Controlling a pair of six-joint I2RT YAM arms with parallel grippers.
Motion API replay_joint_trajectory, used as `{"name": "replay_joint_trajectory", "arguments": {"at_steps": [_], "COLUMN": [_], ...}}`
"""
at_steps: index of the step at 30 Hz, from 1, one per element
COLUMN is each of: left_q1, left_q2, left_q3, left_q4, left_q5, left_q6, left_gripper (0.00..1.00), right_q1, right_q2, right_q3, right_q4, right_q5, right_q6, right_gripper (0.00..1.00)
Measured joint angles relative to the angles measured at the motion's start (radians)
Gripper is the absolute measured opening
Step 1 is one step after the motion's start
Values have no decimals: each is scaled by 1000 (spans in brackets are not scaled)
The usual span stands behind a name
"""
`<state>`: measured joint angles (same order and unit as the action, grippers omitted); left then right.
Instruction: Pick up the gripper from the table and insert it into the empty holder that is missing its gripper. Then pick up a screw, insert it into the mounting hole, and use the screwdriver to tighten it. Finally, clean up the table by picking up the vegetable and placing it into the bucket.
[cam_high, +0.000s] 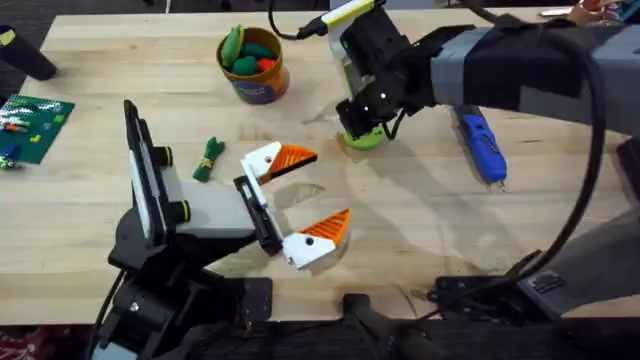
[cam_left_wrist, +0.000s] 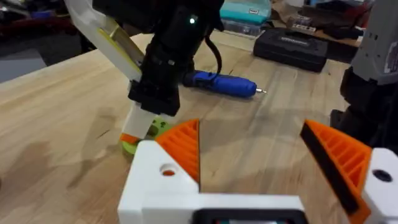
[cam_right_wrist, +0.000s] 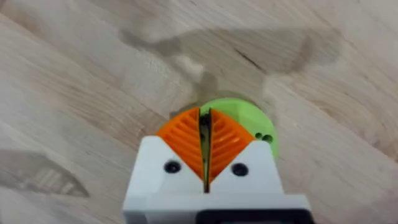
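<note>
Pale wooden planks make up the surface (cam_high: 420, 250) I am working over, with a dark case and some clutter at its far edge in the left wrist view.

My right end effector (cam_high: 362, 128) points down at a small lime-green disc (cam_high: 364, 138) on the surface. In the right wrist view its two orange ribbed pads (cam_right_wrist: 186, 140) are pressed together with just a thin dark slit between them, directly over the disc; I cannot tell whether anything is pinched in that slit.

My left end effector (cam_high: 302, 195) is held well above the middle of the surface with its white-and-orange fingers (cam_high: 290, 158) spread wide and nothing between them.

The blue screwdriver (cam_high: 482, 146) lies flat on the surface just to the right of the right end effector, its thin metal tip pointing toward my side. The dark-green leafy vegetable (cam_high: 209, 158) lies on the wood near the left arm, between the arm's black links and the left end effector. The orange-brown bucket (cam_high: 255, 67) stands upright near the far edge, its blue label facing me, heaped with green and orange toy vegetables (cam_high: 250, 52). A green circuit board (cam_high: 30, 125) sits at the far left edge of the surface.
</note>
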<state>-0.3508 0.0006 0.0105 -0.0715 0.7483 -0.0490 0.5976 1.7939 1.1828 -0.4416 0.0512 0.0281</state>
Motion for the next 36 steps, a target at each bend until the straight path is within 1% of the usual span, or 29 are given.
{"name": "replay_joint_trajectory", "arguments": {"at_steps": [2, 11, 22, 26, 31, 36], "left_q1": [0, 0, 0, 0, 0, 0], "left_q2": [0, 0, 0, 0, 0, 0], "left_q3": [0, 0, 0, 0, 0, 0], "left_q4": [0, 0, 0, 0, 0, 0], "left_q5": [0, 0, 0, 0, 0, 0], "left_q6": [0, 0, 0, 0, 0, 0], "left_gripper": [984, 984, 984, 984, 984, 984], "right_q1": [0, 0, 10, 10, 10, 12], "right_q2": [0, 0, -6, -29, -85, -112], "right_q3": [0, 0, 0, 0, 2, 34], "right_q4": [2, 1, -13, -39, -71, -123], "right_q5": [1, 4, 51, 61, 65, 65], "right_q6": [1, 1, 1, 1, 2, 5], "right_gripper": [10, 8, 7, 7, 7, 7]}}
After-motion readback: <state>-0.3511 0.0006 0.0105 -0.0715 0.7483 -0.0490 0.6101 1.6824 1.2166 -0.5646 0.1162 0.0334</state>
